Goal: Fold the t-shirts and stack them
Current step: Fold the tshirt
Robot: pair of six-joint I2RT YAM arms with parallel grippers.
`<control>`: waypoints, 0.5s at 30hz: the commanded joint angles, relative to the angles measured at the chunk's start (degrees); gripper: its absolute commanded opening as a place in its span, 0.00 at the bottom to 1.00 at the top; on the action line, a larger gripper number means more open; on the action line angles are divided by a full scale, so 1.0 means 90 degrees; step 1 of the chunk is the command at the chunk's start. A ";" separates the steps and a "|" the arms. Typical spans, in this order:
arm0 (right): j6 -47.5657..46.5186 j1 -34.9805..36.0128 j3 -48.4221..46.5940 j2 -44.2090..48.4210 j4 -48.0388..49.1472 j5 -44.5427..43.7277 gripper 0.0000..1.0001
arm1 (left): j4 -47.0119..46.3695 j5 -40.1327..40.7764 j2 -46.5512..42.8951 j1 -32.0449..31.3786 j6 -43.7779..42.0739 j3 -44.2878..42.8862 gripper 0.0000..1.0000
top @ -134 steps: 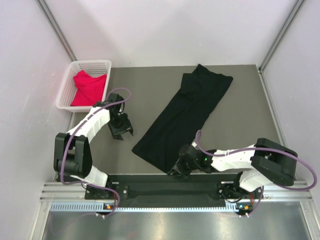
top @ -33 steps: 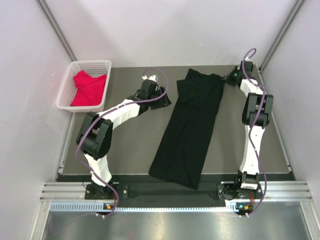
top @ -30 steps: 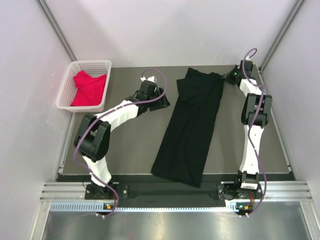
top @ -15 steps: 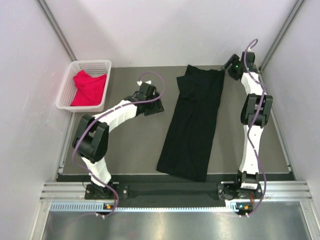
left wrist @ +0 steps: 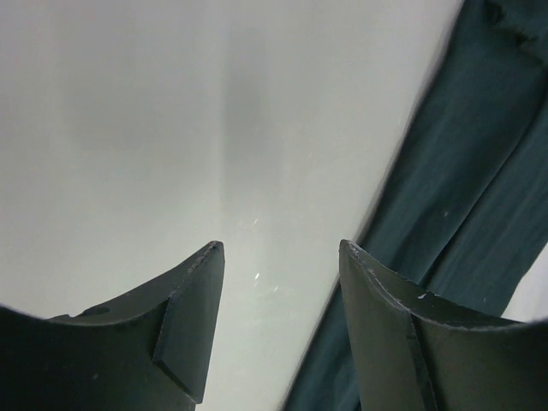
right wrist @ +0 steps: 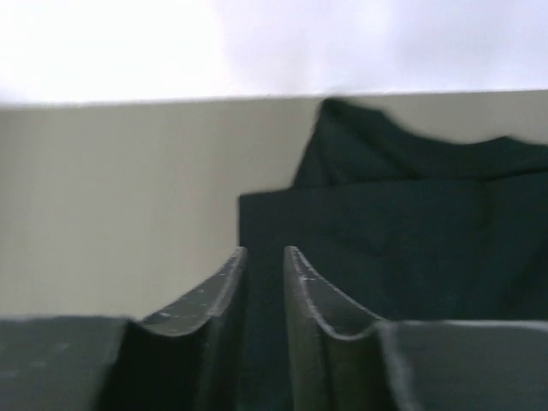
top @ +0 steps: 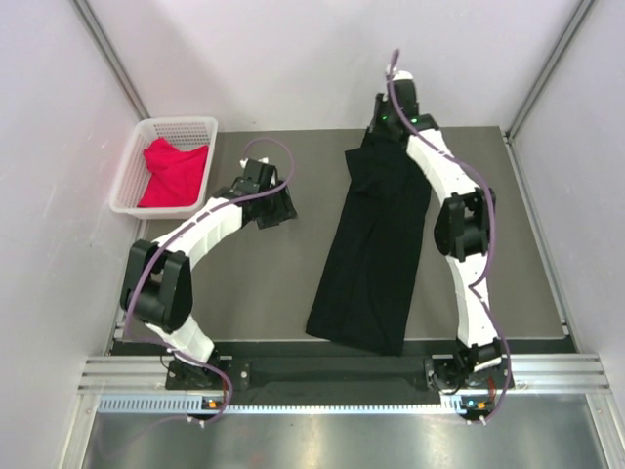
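the grey surface (top: 244, 283) fills the middle of the overhead view. on it the black t-shirt (top: 376, 244) lies flat as a long narrow strip. it runs from the far edge, right of centre, down towards the near edge, and leans slightly left at its near end.

the right arm (top: 467, 225) stretches up from its base along the right side of that strip, and its wrist hangs over the far end of the cloth. the left arm (top: 200, 230) bends across the left half of the surface. its wrist is over bare surface, between the white basket (top: 129, 171) and the black t-shirt and apart from both.

the basket stands at the far left corner, and the red-pink t-shirt (top: 174, 171) lies bunched inside it.

the left jaws are spread wide with nothing between them. the edge of the black t-shirt is just off to one side in their own camera. the right jaws stand almost together, leaving a thin slit, with the black cloth right below. i cannot tell whether any cloth is caught in that slit.
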State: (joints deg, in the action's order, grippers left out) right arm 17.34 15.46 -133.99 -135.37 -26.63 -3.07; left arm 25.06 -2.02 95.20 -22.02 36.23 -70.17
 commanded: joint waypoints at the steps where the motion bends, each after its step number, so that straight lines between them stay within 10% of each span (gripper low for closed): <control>1: -0.0412 0.0224 -0.0374 -0.0290 0.0097 -0.0440 0.23 | -0.0127 -0.0331 -0.0508 0.0064 -0.0119 0.0383 0.61; 15: -0.0209 0.0889 -0.0776 -0.1179 -0.0215 -0.0440 0.34 | -0.0372 -0.0693 -0.1319 0.0376 0.0105 0.1351 0.61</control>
State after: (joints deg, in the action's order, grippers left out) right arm 14.87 22.37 -138.45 -145.14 -29.61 -6.17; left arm 24.58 -6.70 86.04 -19.42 36.32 -58.87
